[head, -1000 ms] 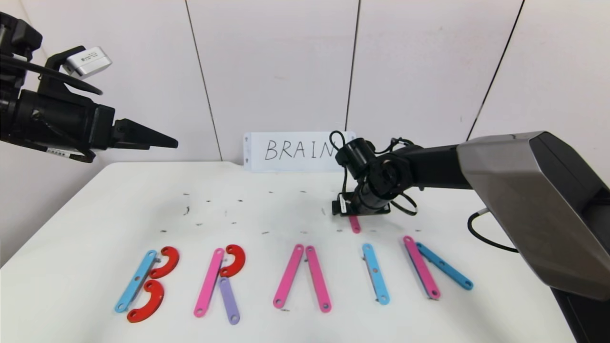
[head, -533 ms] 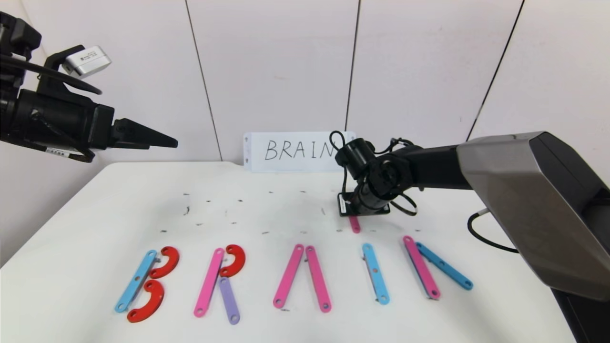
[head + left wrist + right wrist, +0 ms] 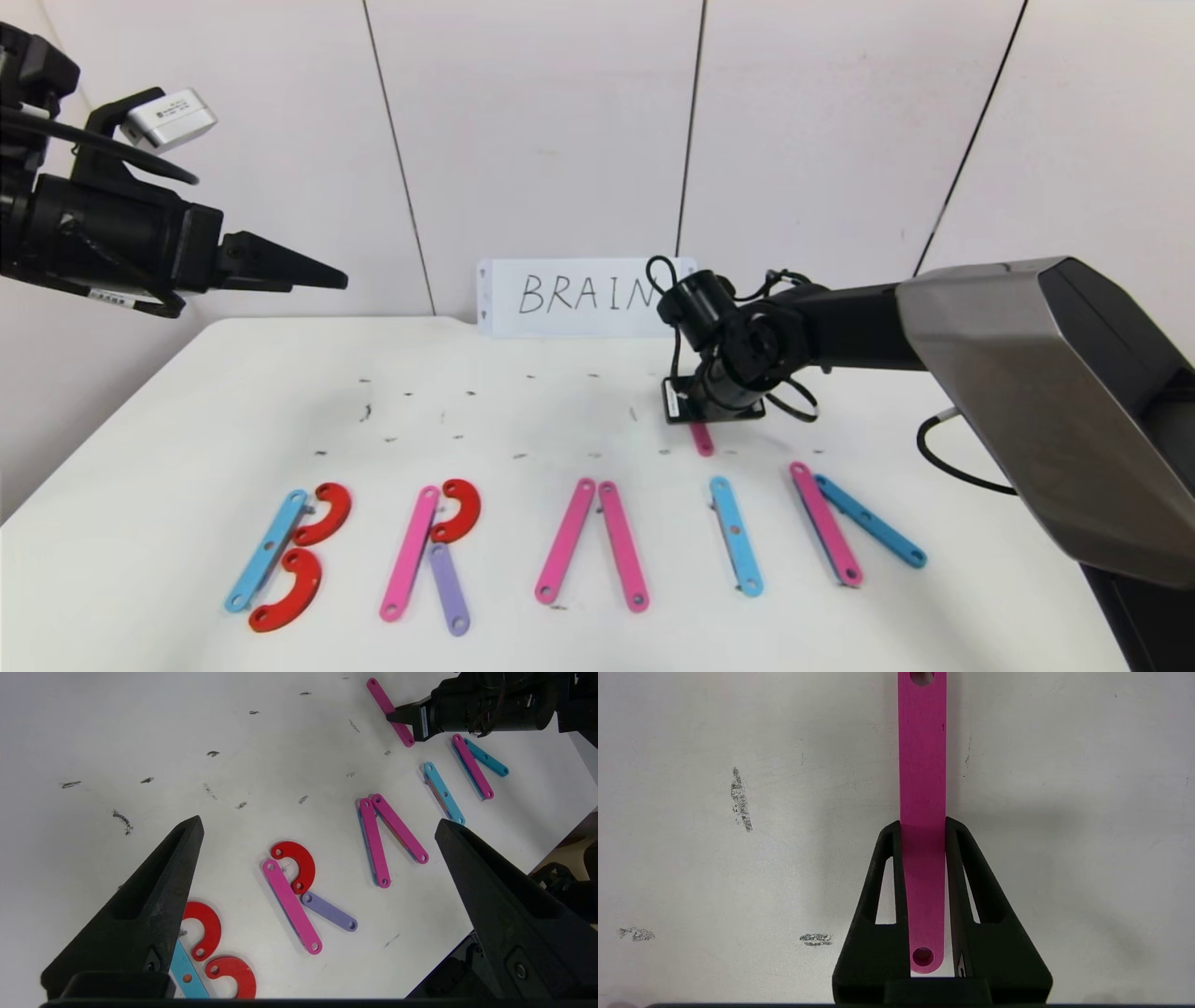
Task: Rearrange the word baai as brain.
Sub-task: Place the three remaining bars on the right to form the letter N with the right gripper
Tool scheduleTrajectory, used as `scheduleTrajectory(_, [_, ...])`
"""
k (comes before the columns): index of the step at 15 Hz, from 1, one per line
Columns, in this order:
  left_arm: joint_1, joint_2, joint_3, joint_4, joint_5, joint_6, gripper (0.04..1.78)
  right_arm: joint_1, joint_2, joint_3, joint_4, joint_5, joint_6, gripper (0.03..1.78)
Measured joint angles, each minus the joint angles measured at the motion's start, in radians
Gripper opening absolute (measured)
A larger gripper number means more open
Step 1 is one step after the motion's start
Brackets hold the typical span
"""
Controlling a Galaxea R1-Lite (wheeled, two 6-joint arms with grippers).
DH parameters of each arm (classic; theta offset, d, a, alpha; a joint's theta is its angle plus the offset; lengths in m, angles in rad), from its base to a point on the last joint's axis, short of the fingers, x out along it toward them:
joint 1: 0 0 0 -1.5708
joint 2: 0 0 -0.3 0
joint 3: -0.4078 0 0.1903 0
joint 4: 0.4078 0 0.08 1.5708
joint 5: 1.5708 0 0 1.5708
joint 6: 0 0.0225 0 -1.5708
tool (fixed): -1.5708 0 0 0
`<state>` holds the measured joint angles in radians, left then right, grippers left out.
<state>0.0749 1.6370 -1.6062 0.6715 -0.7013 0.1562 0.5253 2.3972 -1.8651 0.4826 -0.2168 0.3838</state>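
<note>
The word lies as a row of flat-piece letters near the table's front edge. From the left: a blue bar [image 3: 266,551] with two red curves [image 3: 327,513], then a pink bar [image 3: 411,553] with a red curve [image 3: 459,509] and a purple bar [image 3: 449,590]. Two leaning pink bars [image 3: 565,541], one blue bar [image 3: 736,537], and a pink bar [image 3: 825,537] with a blue bar [image 3: 870,534] follow. Behind the row, my right gripper [image 3: 923,826] is shut on a loose pink bar [image 3: 922,765] lying flat on the table. My left gripper [image 3: 317,823] hangs open and empty, high at the left.
A white card [image 3: 579,297] with BRAIN handwritten in black stands against the back wall. Small dark marks dot the white table [image 3: 523,411]. My right arm [image 3: 980,336] reaches in from the right over the table's back half.
My right gripper has closed from open onto the loose pink bar, which shifted very slightly. The left arm and the letter row have not moved.
</note>
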Motion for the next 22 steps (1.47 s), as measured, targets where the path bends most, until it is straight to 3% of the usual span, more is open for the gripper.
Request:
scheduleTrajectory(6, [0.0,-0.001,0.0,0.001,-0.002,0.0,1.74,-0.017,-0.074,0.032,0.002,0.0,-0.011,0.27])
scheduleTrajectory(10, [0.0,-0.003,0.001,0.001,-0.003,-0.001,1.74,-0.05,-0.232,0.126,0.001,0.004,-0.041,0.27])
scheduleTrajectory(14, [0.0,-0.006,0.005,0.0,-0.003,0.0,1.74,-0.113,-0.441,0.23,0.0,0.014,-0.109,0.27])
scheduleTrajectory(16, [0.0,-0.006,0.006,0.0,-0.003,0.0,1.74,-0.166,-0.537,0.27,0.0,0.035,-0.154,0.27])
scheduleTrajectory(19, [0.0,-0.006,0.006,0.0,-0.002,0.0,1.74,-0.24,-0.633,0.338,0.0,0.108,-0.204,0.27])
scheduleTrajectory(22, [0.0,-0.006,0.006,0.0,-0.002,0.0,1.74,-0.286,-0.676,0.437,-0.003,0.135,-0.249,0.27])
